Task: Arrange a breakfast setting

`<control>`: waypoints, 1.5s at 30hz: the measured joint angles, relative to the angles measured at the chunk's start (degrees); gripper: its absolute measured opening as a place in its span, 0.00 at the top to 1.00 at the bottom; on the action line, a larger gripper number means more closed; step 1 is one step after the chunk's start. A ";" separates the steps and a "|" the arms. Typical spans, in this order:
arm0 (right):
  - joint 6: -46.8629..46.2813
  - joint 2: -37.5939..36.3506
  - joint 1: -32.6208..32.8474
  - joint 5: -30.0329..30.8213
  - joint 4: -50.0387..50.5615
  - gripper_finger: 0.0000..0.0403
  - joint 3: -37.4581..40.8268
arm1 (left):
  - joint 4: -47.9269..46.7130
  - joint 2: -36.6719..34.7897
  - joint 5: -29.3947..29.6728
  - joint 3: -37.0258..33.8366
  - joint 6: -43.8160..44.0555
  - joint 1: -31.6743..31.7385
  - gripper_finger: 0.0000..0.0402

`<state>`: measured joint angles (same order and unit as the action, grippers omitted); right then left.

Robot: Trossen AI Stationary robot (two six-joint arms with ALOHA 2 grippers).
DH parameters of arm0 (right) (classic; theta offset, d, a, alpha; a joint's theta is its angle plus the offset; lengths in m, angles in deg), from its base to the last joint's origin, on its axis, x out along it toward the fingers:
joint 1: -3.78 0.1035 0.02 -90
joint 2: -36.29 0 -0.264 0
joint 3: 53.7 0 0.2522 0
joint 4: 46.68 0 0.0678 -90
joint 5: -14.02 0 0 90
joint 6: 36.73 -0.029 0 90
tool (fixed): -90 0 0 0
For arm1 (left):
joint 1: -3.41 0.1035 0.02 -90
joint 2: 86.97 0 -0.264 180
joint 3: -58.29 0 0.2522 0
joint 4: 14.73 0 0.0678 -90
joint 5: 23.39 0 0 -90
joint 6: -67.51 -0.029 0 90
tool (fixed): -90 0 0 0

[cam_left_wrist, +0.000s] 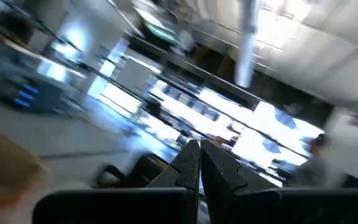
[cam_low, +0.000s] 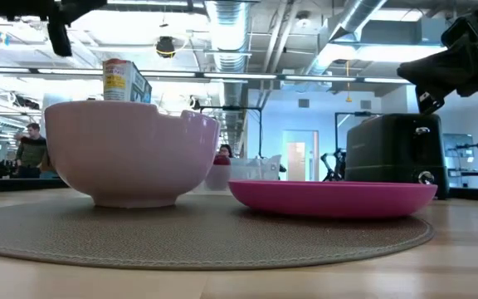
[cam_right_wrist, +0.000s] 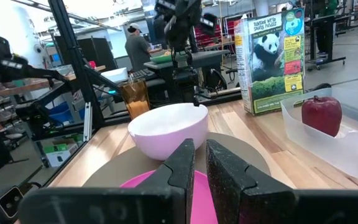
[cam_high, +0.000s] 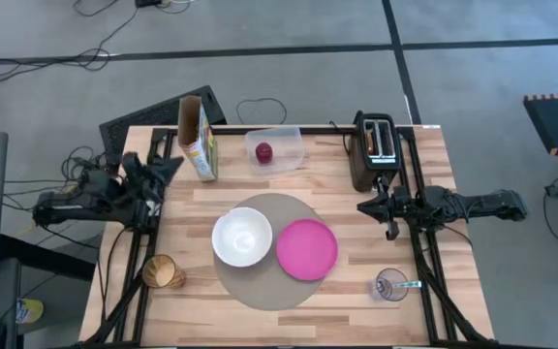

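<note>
You had the bowl (cam_high: 241, 237) and plate (cam_high: 307, 248) touching side by side on the mat (cam_high: 260, 287), while the apple (cam_high: 263, 152) sat in the tub (cam_high: 284, 142) at the far edge. Both pincers were empty, the left pressed together, the right slightly open: the right pincer (cam_high: 391, 231) hung beside the toaster (cam_high: 375, 148), the left pincer (cam_high: 170, 163) near the cereal box (cam_high: 197, 139). Reaching for the apple risked catching the tub wall, dragging it into the box, I judged.

Overhead view looks straight down; low view sits level, close to the shared white bowl (cam_high: 241, 237).
</note>
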<state>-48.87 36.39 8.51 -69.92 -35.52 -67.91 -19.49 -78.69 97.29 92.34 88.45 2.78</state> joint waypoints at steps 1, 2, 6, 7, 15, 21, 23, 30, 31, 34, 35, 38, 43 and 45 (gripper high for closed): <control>0.02 0.00 0.00 0.00 -0.04 0.83 0.00 | 1.22 1.15 3.38 1.11 -1.56 0.00 1.00; 0.02 0.00 0.00 0.00 -0.09 0.83 0.00 | 3.79 2.21 6.77 1.88 -3.01 0.02 1.00; 0.02 0.00 0.00 0.02 -0.20 0.83 0.00 | 18.05 5.82 19.57 4.51 -9.03 0.09 1.00; 0.04 0.00 0.00 0.28 -0.22 0.83 0.00 | 20.96 6.54 22.79 5.02 -11.83 0.21 1.00; -7.96 0.00 0.00 10.17 -3.06 0.83 0.00 | 17.38 7.87 35.37 9.20 -20.43 0.76 0.85; -13.79 0.00 0.00 13.68 -3.51 0.83 0.00 | 1.38 9.42 36.13 13.27 -14.95 0.74 0.57; -13.81 0.00 0.00 13.66 -3.74 0.83 0.00 | -3.76 11.35 35.34 15.47 -11.74 0.68 0.48; -13.95 0.00 0.00 13.66 -3.93 0.83 0.00 | -19.40 22.58 33.54 27.22 -5.43 0.71 0.30; -13.97 0.00 0.00 13.66 -3.94 0.83 0.00 | -22.08 24.32 32.91 29.28 -4.07 0.89 0.29; -13.97 0.00 0.00 13.66 -3.92 0.83 0.00 | -30.41 29.19 31.13 35.38 4.05 2.86 0.28; -13.97 0.00 0.00 13.66 -3.89 0.83 0.00 | -32.89 30.56 28.83 37.39 6.86 3.94 0.28; -13.94 0.00 0.00 13.66 -3.86 0.83 0.00 | -40.84 34.50 18.93 43.17 12.40 8.15 0.28; -13.92 0.00 0.00 13.68 -3.85 0.83 0.00 | -56.65 41.66 6.30 50.75 17.33 15.38 0.28; -13.92 0.00 0.00 13.68 -3.85 0.83 0.00 | -60.61 44.11 5.44 52.92 17.27 17.57 0.28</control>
<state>-62.79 36.39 8.51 -56.24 -39.37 -67.91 -80.10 -34.58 102.73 145.27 105.72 20.36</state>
